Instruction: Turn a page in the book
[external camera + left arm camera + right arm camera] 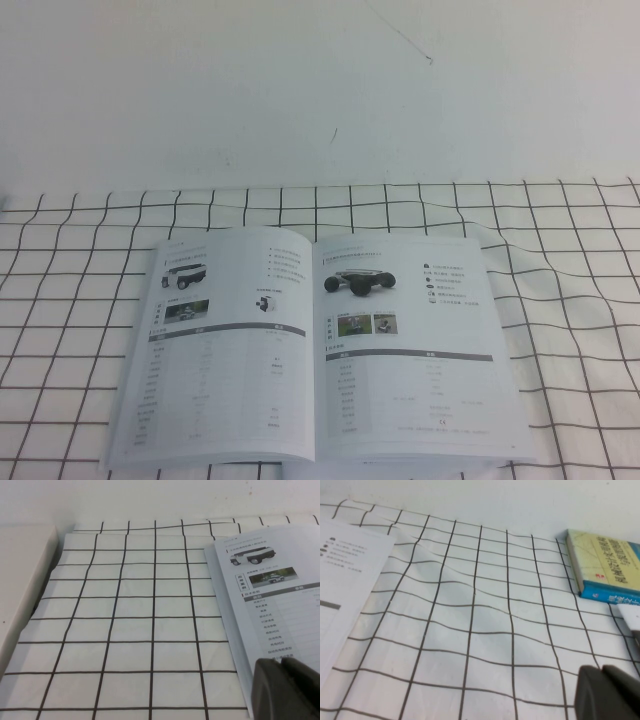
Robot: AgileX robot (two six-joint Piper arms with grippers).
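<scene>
both grippers show only as dark fingertips at the edge of their own wrist views, and neither appears in the high view. right gripper (603, 692) has its jaws pressed together, holding nothing, and hangs over bare checked cloth (470, 630) well off the book's right side. left gripper (282, 687) hangs well above the table beside the book's left-hand page, its two dark fingers looking close together with nothing between them. the book (320, 350) lies open and flat on the white tablecloth with a black grid, spine running away from the robot, near the table's front edge. the page (415, 345) to turn is likely the right-hand leaf, which carries a dark chassis picture, an icon list, two small photos and a grey-barred table. risks, as a judgement: the glossy leaf may slip under a closed fingertip, several leaves may lift together, or a push may slide the thin book or ruck the loose cloth. a second book (605, 570) with a blue and yellow cover lies off to the right, touching nothing. the open book's front edge is just within the high view, and the small print is unreadable.
</scene>
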